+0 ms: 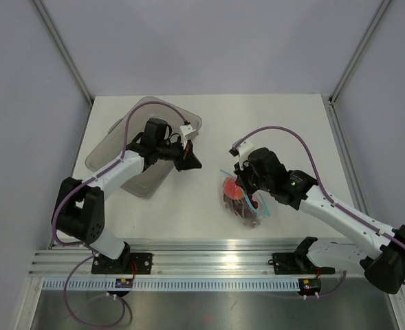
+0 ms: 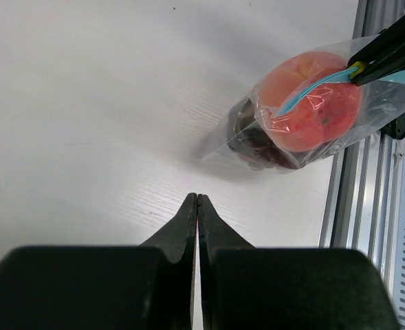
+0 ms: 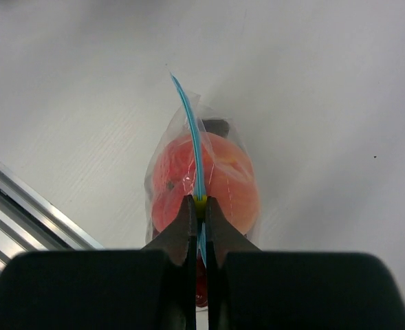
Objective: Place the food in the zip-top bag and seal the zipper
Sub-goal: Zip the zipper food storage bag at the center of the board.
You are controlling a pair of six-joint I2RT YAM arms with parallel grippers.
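Overhead and wrist views of a two-arm robot at a white table [image 1: 271, 124]. A clear bag [image 1: 240, 203] lies right of centre, toward the near edge. Both pieces of food are inside it: the peach [image 3: 223, 182] fills most of the bag, and the dark grapes [image 2: 250, 134] sit behind it at the bag's closed end.

The right gripper [image 3: 199, 203] has its fingers closed to a narrow pinch on the blue zipper [image 3: 194, 144]. The strip runs away from the fingertips over the top of the peach as a single thin line. Whether it is pressed shut along that length cannot be told.

The left gripper [image 2: 197, 201] is fully closed and holds nothing. It hangs over bare table to the left of the bag, well apart from it and beside a grey tray [image 1: 106, 155] at the far left.

Loading looks finished, so the step in hand is sealing. The next move likely calls for running the pinch along the strip to its free end. The left gripper may need to open and steady the bag so that it does not drag.
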